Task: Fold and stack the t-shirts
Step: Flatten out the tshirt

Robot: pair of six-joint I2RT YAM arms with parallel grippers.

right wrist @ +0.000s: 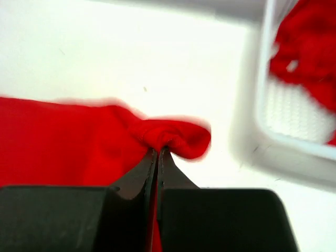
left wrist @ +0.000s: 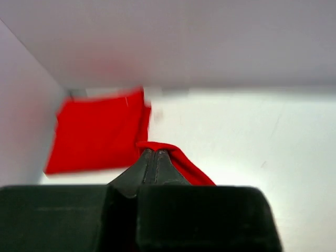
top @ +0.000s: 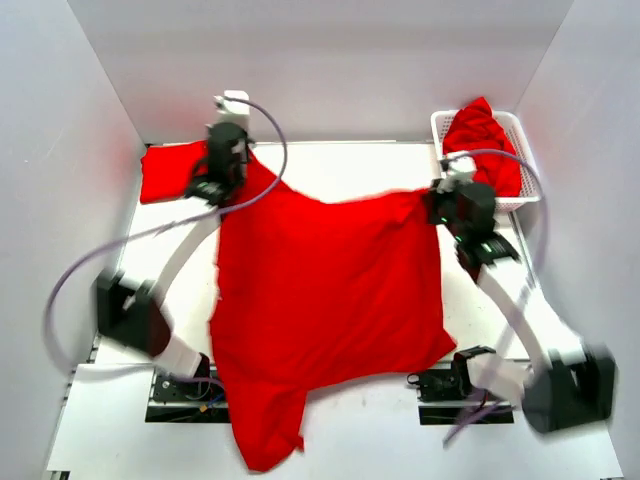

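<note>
Red tee (top: 330, 290) spread wide, ctr; folded tee (top: 172, 170) far-L; crumpled tee (top: 480, 135) far-R.

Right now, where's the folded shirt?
Top view: the folded shirt lies at the far-left corner of the table, just left of the left claw.

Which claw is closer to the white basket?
The right claw: it grips the spread t-shirt just left of the white basket; the left claw holds its other corner across the table, beside the folded t-shirt.
</note>
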